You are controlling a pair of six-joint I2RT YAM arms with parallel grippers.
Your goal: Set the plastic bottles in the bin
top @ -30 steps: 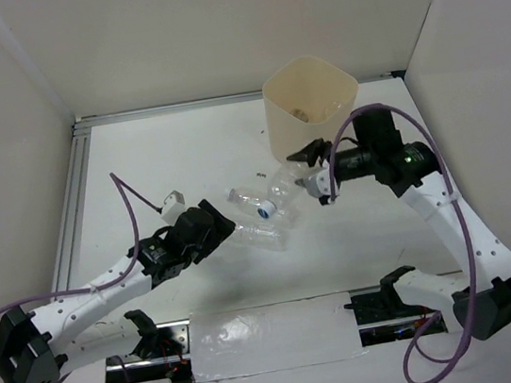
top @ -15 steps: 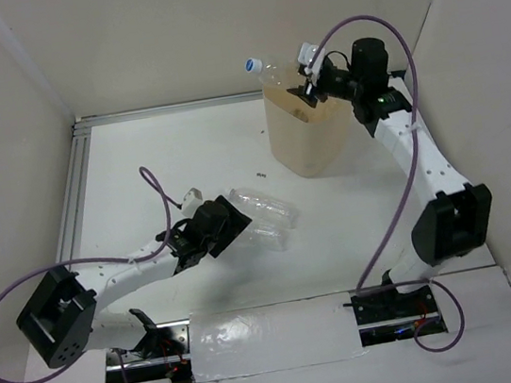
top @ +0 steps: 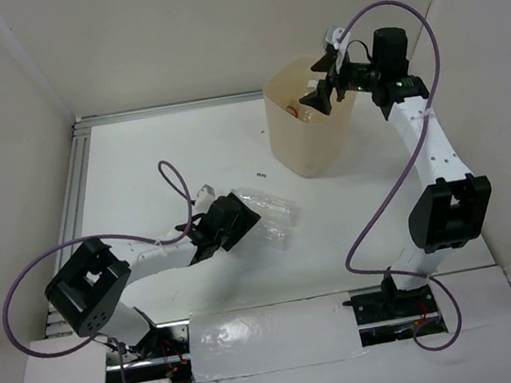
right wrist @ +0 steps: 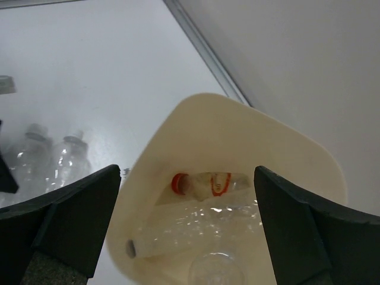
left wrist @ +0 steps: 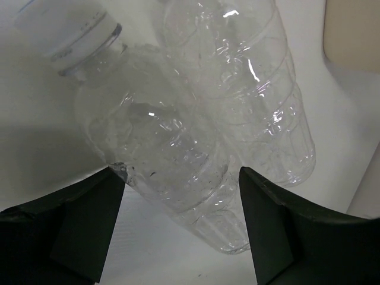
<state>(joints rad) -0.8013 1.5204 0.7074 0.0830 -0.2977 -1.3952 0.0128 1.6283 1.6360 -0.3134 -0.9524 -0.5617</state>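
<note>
The cream-beige bin (top: 310, 141) stands at the back right. In the right wrist view it (right wrist: 279, 142) holds a red-capped bottle (right wrist: 205, 183) and clear bottles (right wrist: 202, 228). My right gripper (top: 320, 97) hangs over the bin's rim, open and empty (right wrist: 187, 175). Two clear crinkled bottles (top: 273, 217) lie side by side on the table's middle. My left gripper (top: 238, 219) is open at their near ends. In the left wrist view it (left wrist: 181, 175) has the base of the white-capped bottle (left wrist: 154, 142) between its jaws, and the second bottle (left wrist: 249, 89) lies to the right.
White walls enclose the table on three sides. An aluminium rail (top: 72, 203) runs along the left and back edges. The bin's corner (left wrist: 353, 35) shows beyond the bottles in the left wrist view. The two table bottles (right wrist: 50, 163) show left of the bin in the right wrist view.
The right gripper lifted a bottle over the bin and let it go; it is now open and empty. The left gripper slid right, up to the two bottles.
</note>
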